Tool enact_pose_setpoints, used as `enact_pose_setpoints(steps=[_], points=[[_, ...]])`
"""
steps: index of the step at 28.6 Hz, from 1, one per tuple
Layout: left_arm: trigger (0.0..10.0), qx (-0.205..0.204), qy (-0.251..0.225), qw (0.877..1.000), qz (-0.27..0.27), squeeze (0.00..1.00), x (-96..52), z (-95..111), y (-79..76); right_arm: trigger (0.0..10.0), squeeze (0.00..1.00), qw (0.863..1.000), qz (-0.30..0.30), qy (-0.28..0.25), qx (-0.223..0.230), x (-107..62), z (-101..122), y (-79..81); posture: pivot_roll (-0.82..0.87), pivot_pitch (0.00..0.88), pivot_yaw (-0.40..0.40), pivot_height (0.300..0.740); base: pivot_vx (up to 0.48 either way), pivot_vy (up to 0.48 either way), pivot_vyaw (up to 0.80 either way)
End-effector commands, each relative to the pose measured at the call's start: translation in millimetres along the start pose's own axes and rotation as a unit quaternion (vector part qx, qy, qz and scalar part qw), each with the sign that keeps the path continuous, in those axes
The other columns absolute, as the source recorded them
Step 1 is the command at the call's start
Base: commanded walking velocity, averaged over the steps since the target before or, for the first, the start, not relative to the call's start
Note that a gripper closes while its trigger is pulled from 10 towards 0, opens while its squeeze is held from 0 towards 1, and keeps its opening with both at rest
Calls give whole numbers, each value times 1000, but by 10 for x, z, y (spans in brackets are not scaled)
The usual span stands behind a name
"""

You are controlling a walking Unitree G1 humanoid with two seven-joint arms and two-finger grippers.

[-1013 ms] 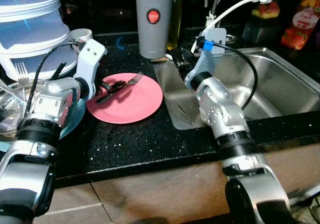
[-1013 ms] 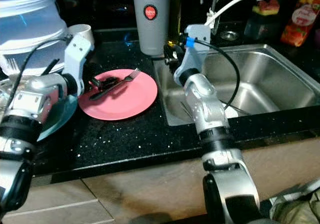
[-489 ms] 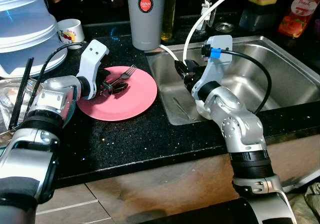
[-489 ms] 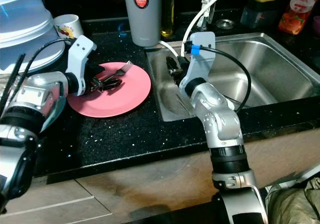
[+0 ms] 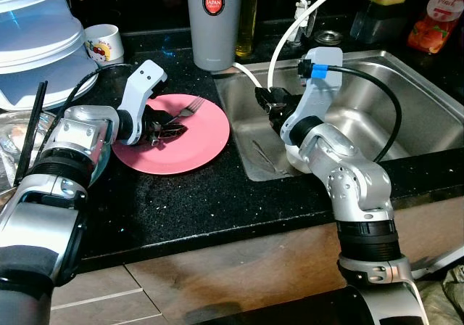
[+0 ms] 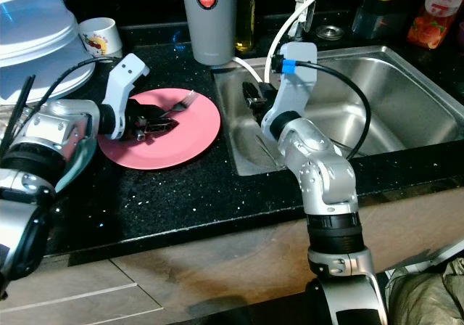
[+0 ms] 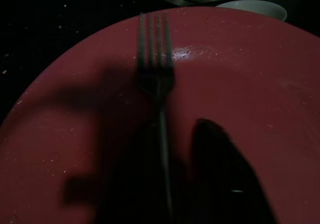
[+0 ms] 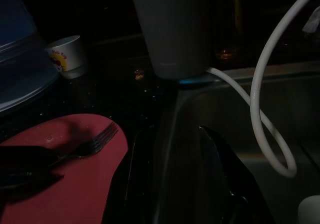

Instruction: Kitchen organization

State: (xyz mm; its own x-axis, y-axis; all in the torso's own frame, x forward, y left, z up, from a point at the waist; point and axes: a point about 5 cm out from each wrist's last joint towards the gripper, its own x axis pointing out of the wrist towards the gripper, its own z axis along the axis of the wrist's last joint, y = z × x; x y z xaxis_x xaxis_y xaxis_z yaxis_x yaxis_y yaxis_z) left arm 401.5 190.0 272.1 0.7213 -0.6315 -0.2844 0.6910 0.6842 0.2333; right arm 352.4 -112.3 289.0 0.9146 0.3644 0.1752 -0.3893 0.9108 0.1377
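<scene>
on the pink plate (image 5: 181, 147) you see the fork (image 5: 187, 110), its handle lying between the two parted fingers of your left hand (image 5: 168, 128). your right hand (image 5: 267, 101) hovers over the sink (image 5: 406, 114) edge, fingers apart, holding nothing.

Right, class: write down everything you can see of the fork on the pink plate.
The fork is slim, silver-grey and looks like metal, with four tines. It lies across the pink plate on the dark counter, left of the sink, tines pointing toward the grey canister at the back. Its handle runs back between the two black fingers of the left gripper, which sits low over the plate. The handle's end is hidden by those fingers, and whether they grip it cannot be told.
</scene>
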Motion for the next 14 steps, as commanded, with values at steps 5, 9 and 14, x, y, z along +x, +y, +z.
enact_pose_setpoints(steps=[5, 9, 14], points=[[0, -12, 28, 999, 12, 0, -44, -100, 57, 10000, 0, 1000, 1, -4, 17, 5, 55, 21, -24, 187, 15, 740, 0, 0, 0], [0, -9, 15, 1000, 20, 0, -49, -51, 75, 10000, 0, 1000, -1, -5, 19, 13, 57, 16, -21, 184, 17, 740, 0, 0, 0], [0, 6, -45, 999, 18, 20, 0, 126, 39, 10000, 0, 999, -13, -13, 28, 43, 62, -4, -6, 167, 22, 740, 0, 0, 0]])
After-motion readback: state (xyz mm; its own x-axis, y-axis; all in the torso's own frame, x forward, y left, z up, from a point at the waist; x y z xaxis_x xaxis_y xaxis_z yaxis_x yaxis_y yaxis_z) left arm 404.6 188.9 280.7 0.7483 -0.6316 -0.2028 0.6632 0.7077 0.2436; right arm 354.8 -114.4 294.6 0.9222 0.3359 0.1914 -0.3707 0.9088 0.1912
